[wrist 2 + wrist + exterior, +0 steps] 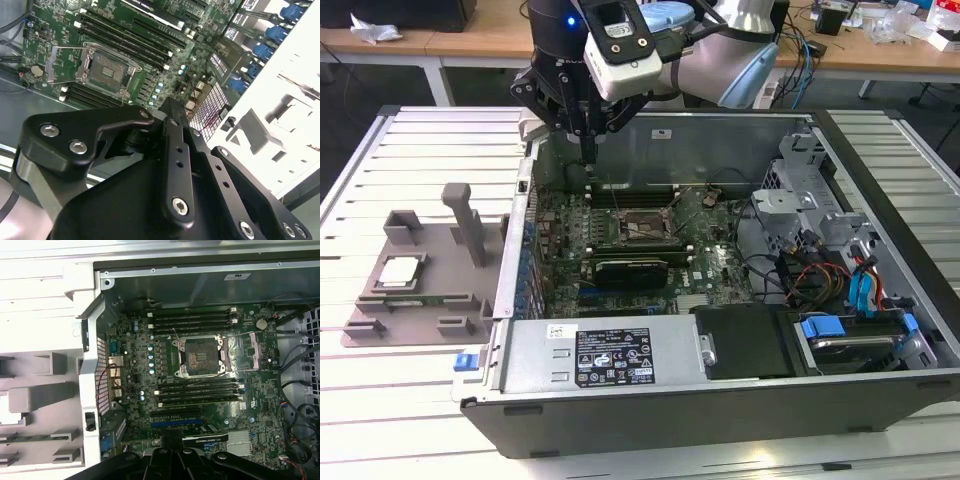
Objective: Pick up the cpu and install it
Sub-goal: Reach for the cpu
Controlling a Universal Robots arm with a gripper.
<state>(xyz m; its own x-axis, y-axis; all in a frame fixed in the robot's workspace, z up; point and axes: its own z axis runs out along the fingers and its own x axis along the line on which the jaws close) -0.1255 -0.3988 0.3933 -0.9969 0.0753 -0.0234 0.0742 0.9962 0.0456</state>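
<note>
Cpu [400, 270] not yet picked up: lying flat on fixture [435, 262] at the exterior view's left, outside case [720, 118] and well apart from gripper [588, 152]. Hanging over board [720, 265] near case's far wall, gripper pinched narrow, holding nothing. In first wrist view, socket [200, 357] open and empty. By this judgement nothing done so far; pickup and seating both left

green motherboard [260, 405], pale silvery cpu [400, 271], grey fixture plate [442, 268], black gripper [588, 152].

The cpu [400, 270] (silvery, square) lies flat on the grey fixture [438, 262].
</note>
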